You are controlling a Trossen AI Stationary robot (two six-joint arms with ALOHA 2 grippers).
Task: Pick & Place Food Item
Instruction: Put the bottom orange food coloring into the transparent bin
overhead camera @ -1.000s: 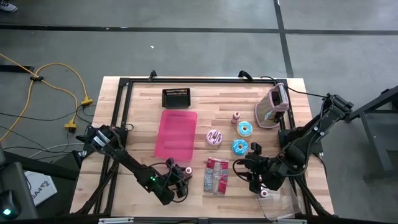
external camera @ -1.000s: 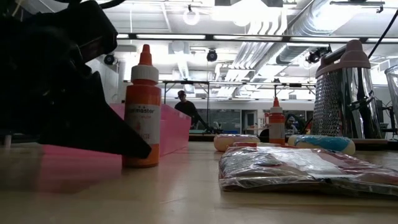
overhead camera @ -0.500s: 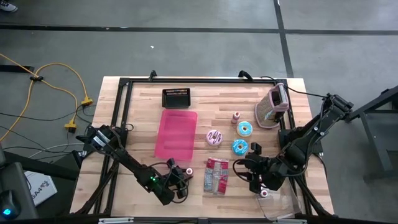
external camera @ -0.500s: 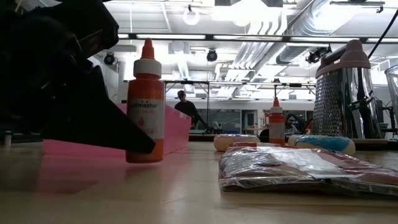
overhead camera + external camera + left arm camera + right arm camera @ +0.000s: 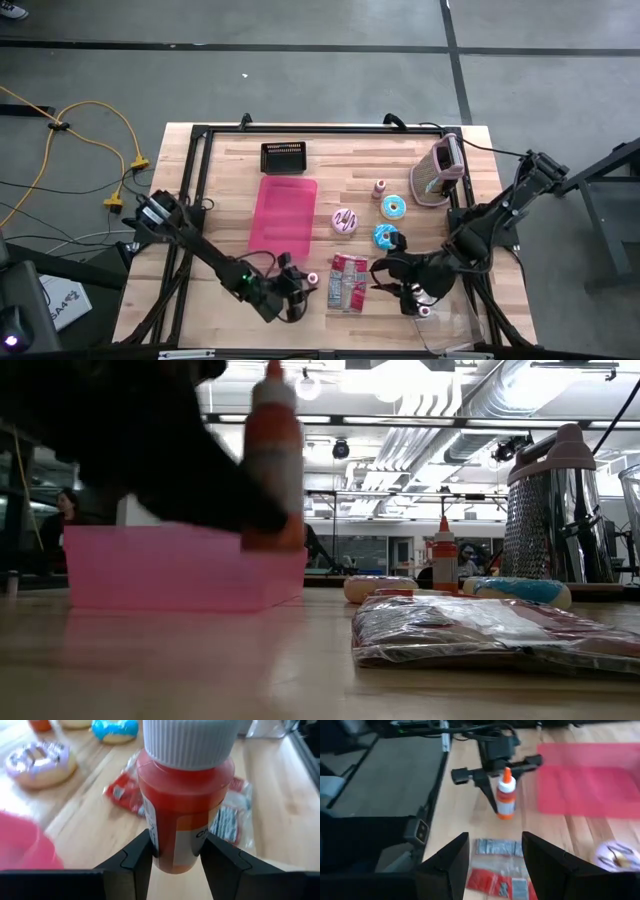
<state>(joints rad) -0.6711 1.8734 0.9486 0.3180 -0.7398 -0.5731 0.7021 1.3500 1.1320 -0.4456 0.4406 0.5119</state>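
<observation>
1. Two dark fingers of the left gripper (image 5: pixel 175 857) clamp the lower body of an orange bottle (image 5: pixel 184 815) with a ribbed white cap, held upright at the table's near edge; in the low view the bottle (image 5: pixel 274 455) hangs clear above the wooden table (image 5: pixel 200 670).
2. Just beside it toward the right lies a flat snack packet (image 5: pixel 347 281), red and clear, resting on the wood.
3. At the near right, the right gripper (image 5: pixel 405 293) hovers beside the packet with its fingers (image 5: pixel 445 865) spread apart and nothing between them.
4. Farther back, a pink tray (image 5: pixel 283 214) sits behind the held bottle, left of centre.
5. Right of the tray lie a purple-iced doughnut (image 5: pixel 345 221) and two blue-iced doughnuts (image 5: pixel 386 236), with a second small orange bottle (image 5: pixel 379 188) standing near them.
6. Toward the far right corner rests a metal grater (image 5: pixel 437 170) with a pink handle.
7. At the far side, behind the tray, sits a small black basket (image 5: pixel 283 157).
</observation>
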